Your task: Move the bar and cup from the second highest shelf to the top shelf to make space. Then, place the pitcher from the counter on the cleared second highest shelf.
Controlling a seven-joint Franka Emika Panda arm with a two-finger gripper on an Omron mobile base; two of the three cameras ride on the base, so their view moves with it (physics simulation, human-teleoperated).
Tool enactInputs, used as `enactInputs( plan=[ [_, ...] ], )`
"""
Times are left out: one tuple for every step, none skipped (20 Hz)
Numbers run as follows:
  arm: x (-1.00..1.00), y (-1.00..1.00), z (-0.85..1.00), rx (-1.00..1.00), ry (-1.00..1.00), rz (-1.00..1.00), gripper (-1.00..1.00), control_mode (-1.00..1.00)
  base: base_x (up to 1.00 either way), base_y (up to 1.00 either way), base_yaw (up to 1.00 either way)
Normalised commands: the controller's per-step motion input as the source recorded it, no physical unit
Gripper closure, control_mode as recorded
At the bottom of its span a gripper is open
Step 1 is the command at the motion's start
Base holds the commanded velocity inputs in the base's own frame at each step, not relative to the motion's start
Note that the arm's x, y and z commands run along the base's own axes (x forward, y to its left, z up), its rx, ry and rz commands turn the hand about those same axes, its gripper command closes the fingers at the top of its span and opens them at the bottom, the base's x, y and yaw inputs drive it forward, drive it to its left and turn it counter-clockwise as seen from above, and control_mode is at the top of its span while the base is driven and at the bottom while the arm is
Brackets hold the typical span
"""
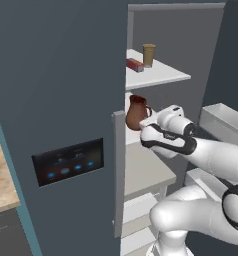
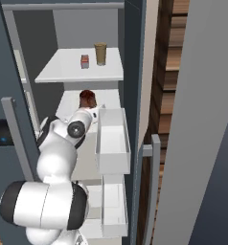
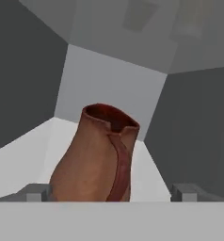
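Arm reaching level into the cabinet, tool (image 3: 111, 192) spread wide either side of the upright pitcher (image 3: 97, 157).

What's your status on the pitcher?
Pincer open, straddling pitcher. Pitcher upright on second highest shelf. Bar, cup on top shelf.

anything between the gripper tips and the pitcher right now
Nothing. In the hand view the pitcher stands upright on the second highest shelf between the open gripper's fingertips, with a bare gap only on the right.
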Motion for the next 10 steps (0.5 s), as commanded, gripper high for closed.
enactInputs(
  plan=[
    [-0.61,0.0,0.77,-0.02,0.0,0.0,-1.0,-1.0,0.0,0.0,0.0],
    [-0.66,0.0,0.76,-0.03,0.0,0.0,-1.0,-1.0,0.0,0.0,0.0],
    [-0.67,0.0,0.86,-0.04,0.04,0.0,-1.0,-1.0,0.0,0.0,0.0],
    [-0.69,0.0,0.89,-0.05,0.05,0.0,-1.0,-1.0,0.0,0.0,0.0],
    [-0.75,0.0,0.84,-0.06,0.07,0.0,-1.0,-1.0,0.0,0.0,0.0],
    [-0.8,0.0,0.85,-0.07,0.1,0.0,-1.0,-1.0,0.0,0.0,0.0],
    [-0.82,0.0,0.83,-0.07,0.12,0.0,-1.0,-1.0,0.0,0.0,0.0],
    [-0.84,0.0,0.81,-0.06,0.15,0.0,-1.0,-1.0,0.0,0.0,0.0],
    [-0.85,0.0,0.81,-0.06,0.16,0.0,-1.0,-1.0,0.0,0.0,0.0],
    [-0.93,0.0,0.8,-0.07,0.23,0.0,-1.0,-1.0,0.0,0.0,0.0]
  ],
)
